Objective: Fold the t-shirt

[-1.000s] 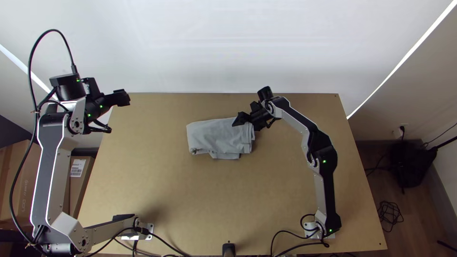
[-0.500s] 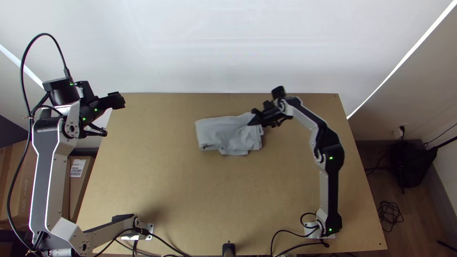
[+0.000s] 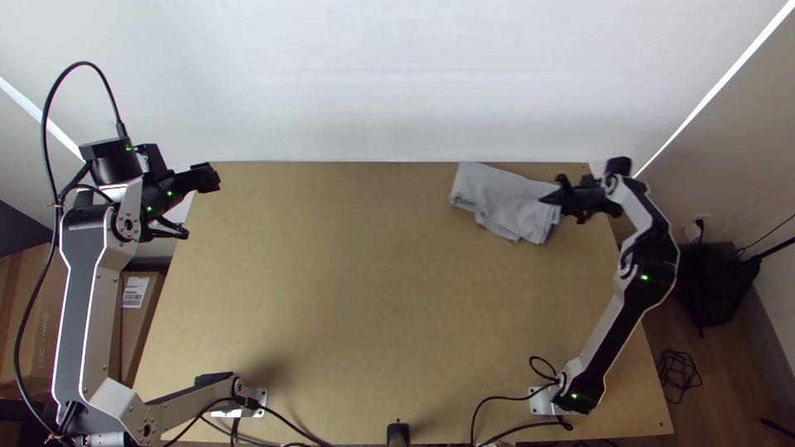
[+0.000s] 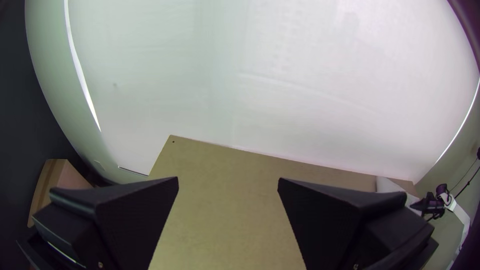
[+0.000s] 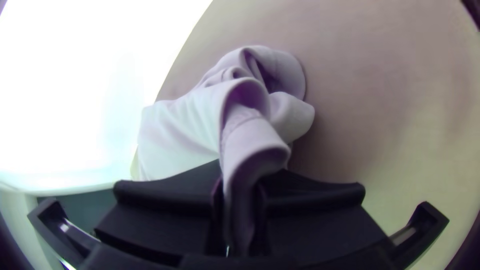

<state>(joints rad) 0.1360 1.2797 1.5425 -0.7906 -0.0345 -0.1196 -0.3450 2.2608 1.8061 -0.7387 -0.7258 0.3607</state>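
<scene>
Sideways, right gripper [image 3: 550, 197] points inward, clamping t-shirt [image 3: 503, 201].

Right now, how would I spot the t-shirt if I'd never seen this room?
Start with the big wooden table and look toward its far right corner, seen from the arms' bases. The t-shirt is there, a folded, rumpled bundle with one end pinched in the right gripper. It is soft, pale grey cloth, unlike the hard black gripper beside it.
</scene>
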